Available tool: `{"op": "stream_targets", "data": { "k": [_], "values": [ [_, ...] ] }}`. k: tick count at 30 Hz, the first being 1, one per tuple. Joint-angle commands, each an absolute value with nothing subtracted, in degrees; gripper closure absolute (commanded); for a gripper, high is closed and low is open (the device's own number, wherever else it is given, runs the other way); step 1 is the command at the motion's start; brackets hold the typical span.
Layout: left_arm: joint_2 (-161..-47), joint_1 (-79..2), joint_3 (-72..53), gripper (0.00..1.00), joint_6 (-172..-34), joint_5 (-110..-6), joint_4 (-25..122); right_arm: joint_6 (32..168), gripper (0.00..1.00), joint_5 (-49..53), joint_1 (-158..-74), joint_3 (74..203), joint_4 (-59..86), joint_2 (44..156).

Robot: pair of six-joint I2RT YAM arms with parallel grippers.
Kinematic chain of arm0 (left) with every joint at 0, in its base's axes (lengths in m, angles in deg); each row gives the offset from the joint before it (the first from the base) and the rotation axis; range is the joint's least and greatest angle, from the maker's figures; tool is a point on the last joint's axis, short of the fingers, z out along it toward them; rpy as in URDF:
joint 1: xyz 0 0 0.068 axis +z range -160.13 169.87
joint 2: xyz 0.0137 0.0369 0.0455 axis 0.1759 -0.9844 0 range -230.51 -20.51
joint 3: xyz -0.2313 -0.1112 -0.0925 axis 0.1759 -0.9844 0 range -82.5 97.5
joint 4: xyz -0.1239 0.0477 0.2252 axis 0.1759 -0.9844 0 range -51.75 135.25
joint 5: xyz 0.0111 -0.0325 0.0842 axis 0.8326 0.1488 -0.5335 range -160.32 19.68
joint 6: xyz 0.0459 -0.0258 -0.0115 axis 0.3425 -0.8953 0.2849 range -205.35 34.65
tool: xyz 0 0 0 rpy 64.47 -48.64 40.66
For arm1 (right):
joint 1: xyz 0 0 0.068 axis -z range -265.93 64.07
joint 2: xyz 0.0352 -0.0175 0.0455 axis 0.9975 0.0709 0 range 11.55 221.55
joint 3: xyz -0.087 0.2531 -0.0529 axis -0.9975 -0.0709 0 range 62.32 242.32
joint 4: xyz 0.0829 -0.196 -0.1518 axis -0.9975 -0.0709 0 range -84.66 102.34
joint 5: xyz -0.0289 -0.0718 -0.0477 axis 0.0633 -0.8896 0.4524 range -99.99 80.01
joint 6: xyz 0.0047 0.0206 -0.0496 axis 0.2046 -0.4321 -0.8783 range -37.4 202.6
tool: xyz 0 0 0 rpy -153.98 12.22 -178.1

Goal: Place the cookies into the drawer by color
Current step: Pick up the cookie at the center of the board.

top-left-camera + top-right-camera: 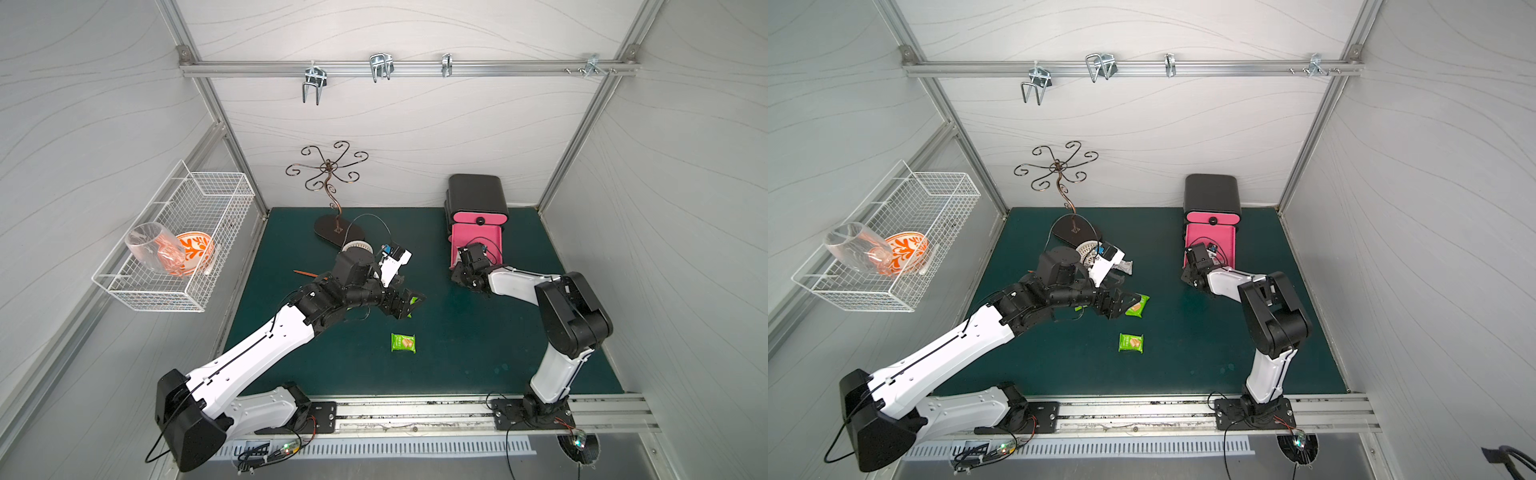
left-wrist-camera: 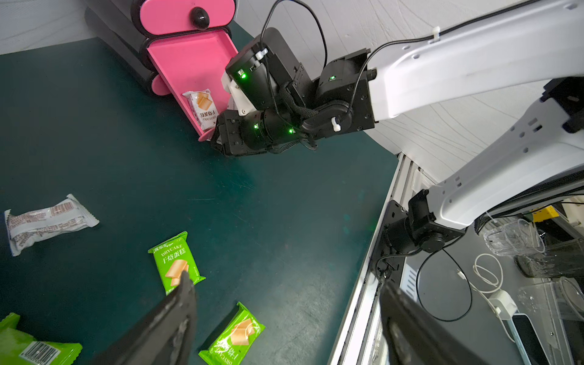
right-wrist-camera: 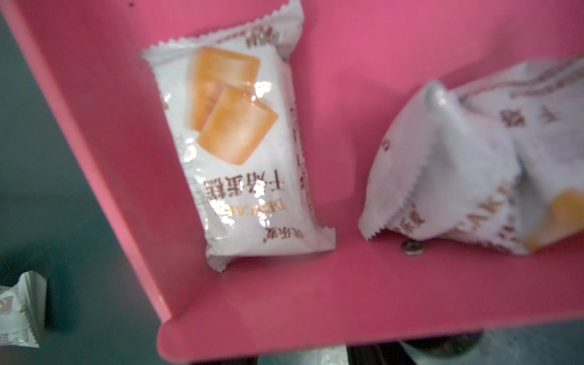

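My left gripper [image 2: 290, 303] is open above the green mat, with nothing between its fingers [image 2: 186, 294]. Green cookies lie below it: one [image 2: 177, 262] by a fingertip, one [image 2: 234, 335] nearer the rail, and a third [image 2: 28, 344] at the view's edge. In the top left view one green cookie [image 1: 403, 343] [image 1: 1131, 343] lies alone in front of that gripper [image 1: 411, 305]. A white cookie [image 2: 47, 221] rests on the mat. The black drawer chest [image 1: 476, 195] has one pink drawer [image 3: 316, 300] pulled out, holding two white cookies [image 3: 240, 142] [image 3: 474, 173]. My right gripper [image 1: 457, 272] sits at that drawer's front wall, its jaws hidden behind it.
A white wire basket [image 1: 208, 195] on the left wall holds a glass and an orange bowl. A curly metal stand [image 1: 332, 187] rises at the back of the mat. A thin brown stick [image 1: 305, 273] lies left of my left arm. An aluminium rail [image 1: 415, 409] borders the mat's front.
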State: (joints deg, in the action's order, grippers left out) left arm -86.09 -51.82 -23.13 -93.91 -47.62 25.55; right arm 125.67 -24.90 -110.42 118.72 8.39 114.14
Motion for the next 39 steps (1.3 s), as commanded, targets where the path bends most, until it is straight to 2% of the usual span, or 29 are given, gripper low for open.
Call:
{"op": "stream_targets", "data": {
  "k": [1, 7, 12, 16, 18, 26, 33, 39],
  "values": [
    [-84.8, -51.9, -22.9, 0.09, -92.8, -48.1, 26.5, 126.1, 0.54, -29.9, -110.7, 119.7, 6.7, 115.4],
    [-84.1, -51.9, -23.1, 0.09, -92.9, -48.1, 26.0, 124.8, 0.51, -39.7, -113.2, 121.0, 2.5, 115.9],
    [-83.2, -51.9, -23.6, 0.09, -93.2, -48.1, 25.7, 122.1, 0.49, -37.2, -112.7, 121.7, 5.8, 119.1],
    [-82.6, -52.0, -23.7, 0.09, -93.3, -48.3, 25.1, 123.1, 0.58, -37.7, -112.7, 122.1, 6.0, 121.2],
    [-82.4, -51.9, -23.9, 0.09, -93.3, -48.4, 24.9, 121.9, 0.69, -37.7, -112.7, 122.3, 6.6, 121.9],
    [-82.0, -51.8, -24.3, 0.09, -93.5, -48.5, 25.3, 119.4, 1.0, -34.1, -112.5, 121.5, 6.5, 120.6],
    [-82.0, -51.9, -24.7, 0.09, -93.4, -48.8, 26.0, 114.6, 1.0, -23.0, -112.9, 115.3, 8.1, 111.3],
    [-82.6, -51.7, -25.1, 0.09, -94.2, -48.5, 27.7, 115.4, 1.0, -14.6, -113.4, 111.2, 2.5, 99.1]
  ]
}}
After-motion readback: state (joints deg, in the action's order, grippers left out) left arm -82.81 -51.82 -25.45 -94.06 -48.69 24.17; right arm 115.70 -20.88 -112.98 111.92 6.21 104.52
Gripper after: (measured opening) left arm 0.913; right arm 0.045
